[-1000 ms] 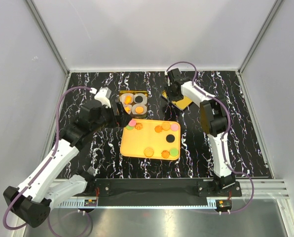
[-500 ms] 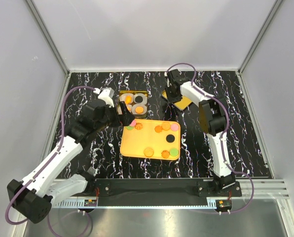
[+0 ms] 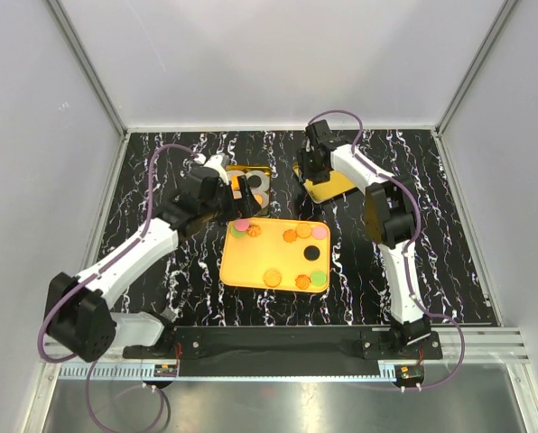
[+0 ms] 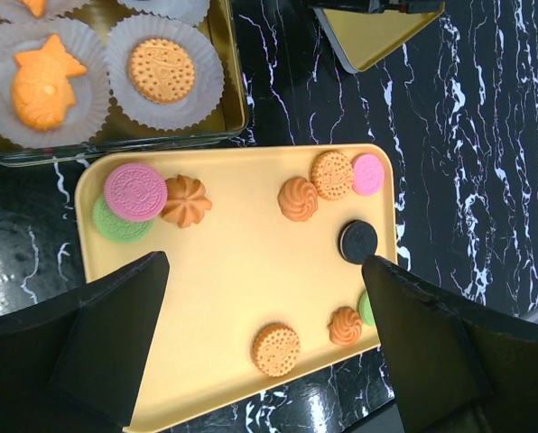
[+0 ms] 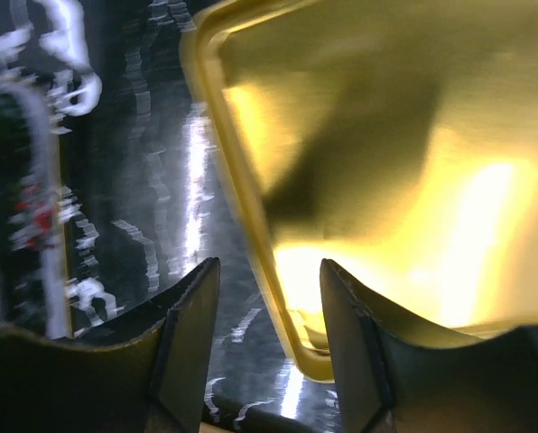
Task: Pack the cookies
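Several cookies lie on the yellow tray (image 3: 251, 271): pink (image 4: 135, 191), green (image 4: 115, 225), black (image 4: 357, 241) and orange ones such as a round one (image 4: 276, 349) near the front rim. The gold tin (image 3: 258, 171) holds white paper cups with a fish-shaped orange cookie (image 4: 43, 81) and a round orange one (image 4: 161, 69). My left gripper (image 3: 242, 198) hangs open and empty above the tray (image 4: 269, 338). My right gripper (image 3: 312, 176) is open, its jaws astride the rim of the gold lid (image 5: 386, 180), one finger (image 5: 188, 334) outside it.
The gold lid (image 3: 330, 187) lies to the right of the tin, behind the tray. The black marbled table (image 3: 431, 225) is walled by white panels on three sides. The right arm's upper links (image 3: 386, 216) stand just right of the tray.
My left gripper has moved a little to the right, still over the tin and the tray's back edge. The right gripper has hardly moved.
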Tool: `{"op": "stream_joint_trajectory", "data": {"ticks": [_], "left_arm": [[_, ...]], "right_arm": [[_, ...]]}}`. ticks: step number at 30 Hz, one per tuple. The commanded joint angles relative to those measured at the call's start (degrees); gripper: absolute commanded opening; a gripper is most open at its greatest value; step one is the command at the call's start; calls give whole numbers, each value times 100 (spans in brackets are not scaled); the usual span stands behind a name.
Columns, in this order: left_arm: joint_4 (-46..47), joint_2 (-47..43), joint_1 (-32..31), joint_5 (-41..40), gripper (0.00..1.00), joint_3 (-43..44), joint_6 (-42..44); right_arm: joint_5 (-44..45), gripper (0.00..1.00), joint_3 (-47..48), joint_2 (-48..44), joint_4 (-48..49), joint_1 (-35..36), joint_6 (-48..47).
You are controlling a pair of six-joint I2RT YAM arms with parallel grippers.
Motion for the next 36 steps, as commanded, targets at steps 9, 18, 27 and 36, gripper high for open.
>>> {"op": "stream_joint_trajectory", "data": {"ticks": [9,18,27,36], "left_arm": [[301,79,-432,144,95,530,-140],[178,-114,-581,206,95,397,-17],[274,-97,-590,276,95,354,-16],[274,-71,-590,250,95,362,10]], "right_arm": [[1332,52,444,-137,-265,-1160,-17],[1377,51,733,223,-27,-1494,-192],[551,52,1357,724,-317,-1539,-403],[392,49,1419,935,-546,-1530,-386]]}}
